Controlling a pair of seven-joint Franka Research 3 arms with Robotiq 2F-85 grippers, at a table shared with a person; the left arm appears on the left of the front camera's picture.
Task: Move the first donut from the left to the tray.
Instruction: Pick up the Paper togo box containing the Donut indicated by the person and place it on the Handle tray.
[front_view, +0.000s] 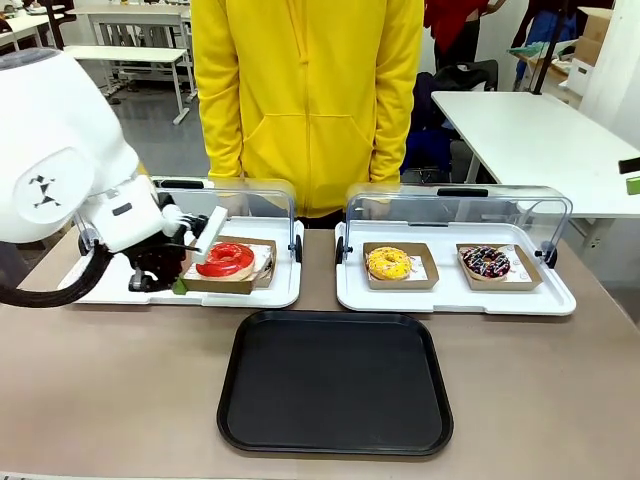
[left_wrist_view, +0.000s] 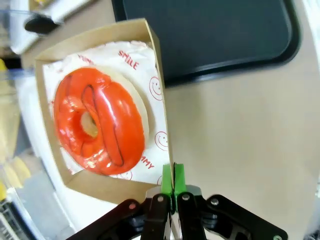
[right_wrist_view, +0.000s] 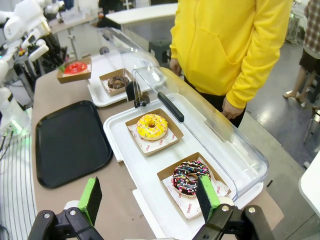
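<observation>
The first donut from the left (front_view: 226, 259) is a glossy red ring in a square brown cardboard holder (front_view: 222, 285). My left gripper (front_view: 179, 286) is shut on the holder's edge at the front of the left white display tray. In the left wrist view the green pads (left_wrist_view: 173, 181) pinch the holder's wall beside the red donut (left_wrist_view: 100, 120), which looks slightly raised, with the black tray (left_wrist_view: 210, 35) beyond. The tray (front_view: 335, 385) lies flat at the table's middle front. My right gripper (right_wrist_view: 150, 197) hangs open to the right of the right display tray, holding nothing.
A yellow donut (front_view: 389, 263) and a sprinkled chocolate donut (front_view: 486, 262) sit in holders on the right white display tray (front_view: 455, 297), lid raised. A chocolate donut (right_wrist_view: 118, 81) sits in the left display tray (front_view: 110, 290). A person in a yellow hoodie (front_view: 305, 100) stands at the far side.
</observation>
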